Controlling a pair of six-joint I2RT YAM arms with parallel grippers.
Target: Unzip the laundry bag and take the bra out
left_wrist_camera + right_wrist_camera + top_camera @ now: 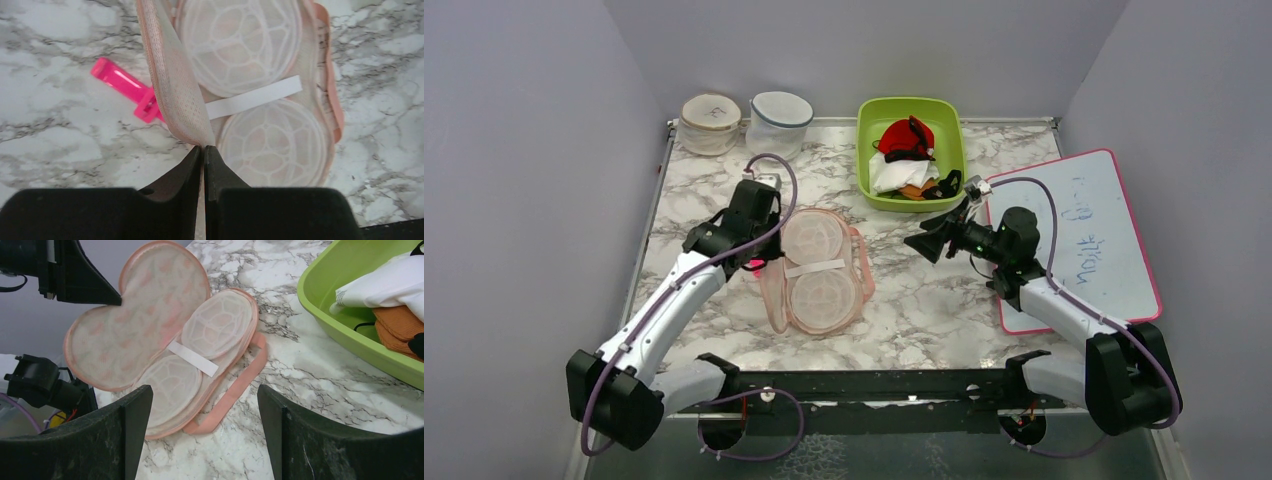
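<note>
Peach laundry bag (175, 90), pinched by left gripper (203, 150)

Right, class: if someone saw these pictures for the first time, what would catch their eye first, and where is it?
The peach bag lies open in the middle of the table, with its top flap pinched and lifted by the left gripper. The red bra sits in the green bin at the back. The right gripper hangs open between bag and bin.
</note>
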